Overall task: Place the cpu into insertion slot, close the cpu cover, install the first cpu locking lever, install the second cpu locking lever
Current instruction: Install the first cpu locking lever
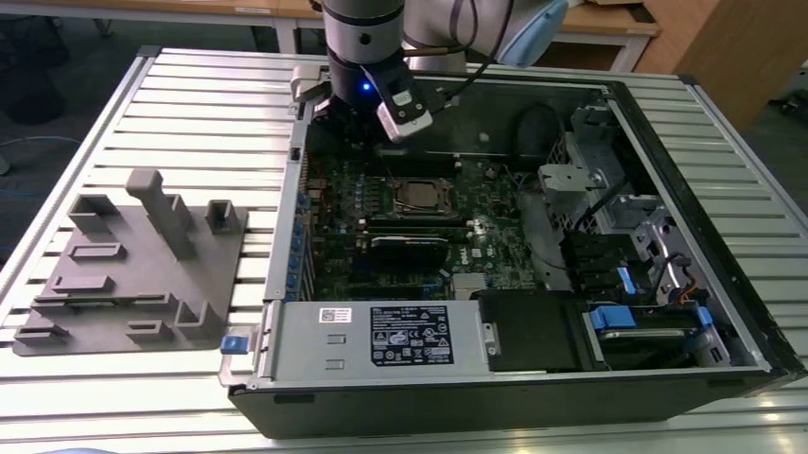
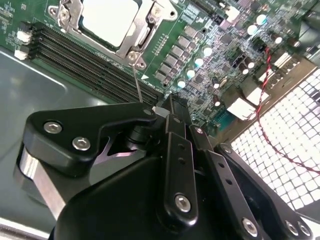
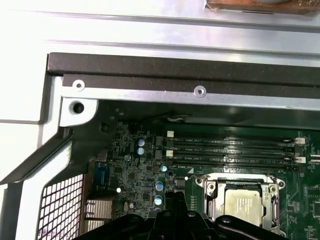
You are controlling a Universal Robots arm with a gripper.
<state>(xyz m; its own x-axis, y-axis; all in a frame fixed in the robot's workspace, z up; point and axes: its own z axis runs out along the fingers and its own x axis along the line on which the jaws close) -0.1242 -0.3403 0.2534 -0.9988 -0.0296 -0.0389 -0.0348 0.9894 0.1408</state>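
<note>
Silver-grey cpu point(image 2: 107, 20) sits in the insertion slot point(image 1: 423, 194) just beyond the jaws, with the cpu cover point(image 2: 144, 30) lowered around it to pin it. A thin locking lever point(image 2: 137, 82) rises toward the gripper point(image 2: 167, 105), apparently unlatched. The jaws are clenched, with nothing between them.

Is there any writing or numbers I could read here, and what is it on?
No text can be quoted as it reads.
Black label on the power supply: lines of white print, too small to read.
White sticker beside it: too small to read.
White print on the memory slots: cannot be made out.
Cpu top: faint marks at most, nothing legible.
</note>
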